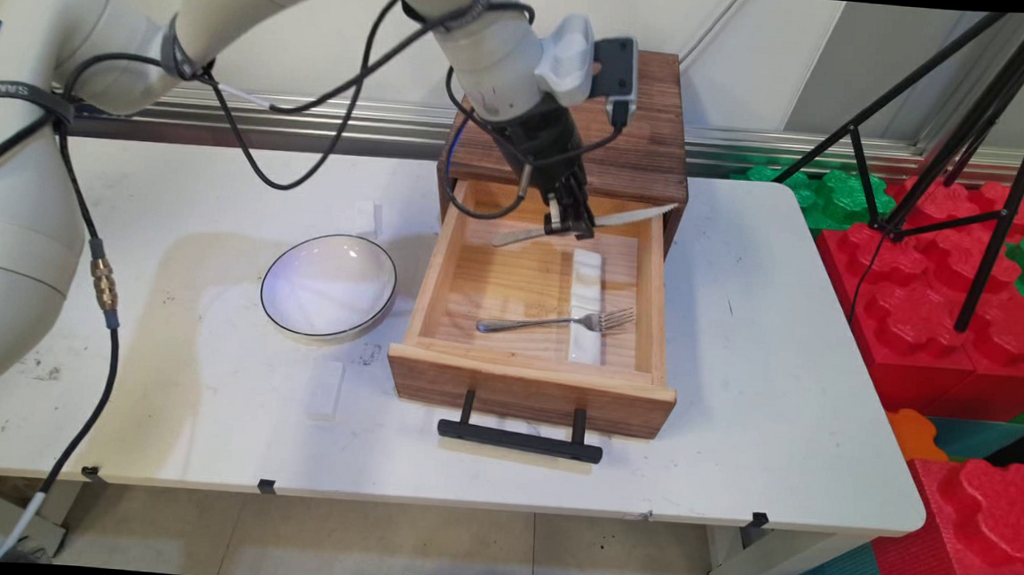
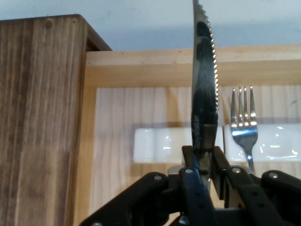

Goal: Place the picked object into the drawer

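Item: my gripper (image 1: pixel 569 224), black, two fingers (image 2: pixel 193 169) clamped on a knife (image 1: pixel 587 223). I grip the knife about midway along; its serrated blade runs out past my fingers over the right wall of the drawer (image 1: pixel 646 282), and its handle end points the other way, over the drawer's inside.

Item: the drawer, light wood, pulled out of a dark wooden cabinet (image 1: pixel 636 153) and lying open directly beneath my fingers. A black bar handle (image 1: pixel 519 439) is on its front.

Contents of the drawer: one white rest (image 1: pixel 586 305), long and narrow, lying on the drawer floor just below my fingers. One fork (image 1: pixel 554 322), laid across the rest, tines on the same side as my blade, handle on the other.

Item: a white bowl (image 1: pixel 329 286) with a dark rim, on the table (image 1: pixel 784 340) beside the drawer, on my knife-handle side. Nothing shows inside it.

Item: two small white blocks (image 1: pixel 325 389) on the table near the bowl.
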You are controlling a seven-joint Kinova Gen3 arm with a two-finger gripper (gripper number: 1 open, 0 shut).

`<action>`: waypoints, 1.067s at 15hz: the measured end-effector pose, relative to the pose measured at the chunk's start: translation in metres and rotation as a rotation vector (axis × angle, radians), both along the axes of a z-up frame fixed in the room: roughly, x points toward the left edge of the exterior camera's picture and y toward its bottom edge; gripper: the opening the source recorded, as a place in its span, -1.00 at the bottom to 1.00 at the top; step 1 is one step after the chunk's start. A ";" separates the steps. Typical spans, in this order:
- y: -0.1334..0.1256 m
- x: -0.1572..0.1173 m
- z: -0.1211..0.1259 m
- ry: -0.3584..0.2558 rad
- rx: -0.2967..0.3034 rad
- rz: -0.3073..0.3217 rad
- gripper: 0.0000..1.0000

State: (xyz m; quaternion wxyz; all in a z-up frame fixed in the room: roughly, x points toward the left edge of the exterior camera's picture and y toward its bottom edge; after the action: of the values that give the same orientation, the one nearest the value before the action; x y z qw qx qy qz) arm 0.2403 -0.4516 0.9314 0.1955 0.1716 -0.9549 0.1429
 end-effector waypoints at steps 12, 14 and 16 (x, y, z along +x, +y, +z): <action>-0.024 0.013 -0.061 -0.007 0.040 -0.008 -1.00; -0.027 0.016 -0.072 -0.016 0.047 -0.013 -1.00; -0.029 0.018 -0.077 -0.022 0.051 -0.014 -1.00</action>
State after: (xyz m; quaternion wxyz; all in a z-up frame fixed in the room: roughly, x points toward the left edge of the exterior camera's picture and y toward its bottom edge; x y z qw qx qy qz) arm 0.2579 -0.4805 0.8547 0.1815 0.1684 -0.9615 0.1192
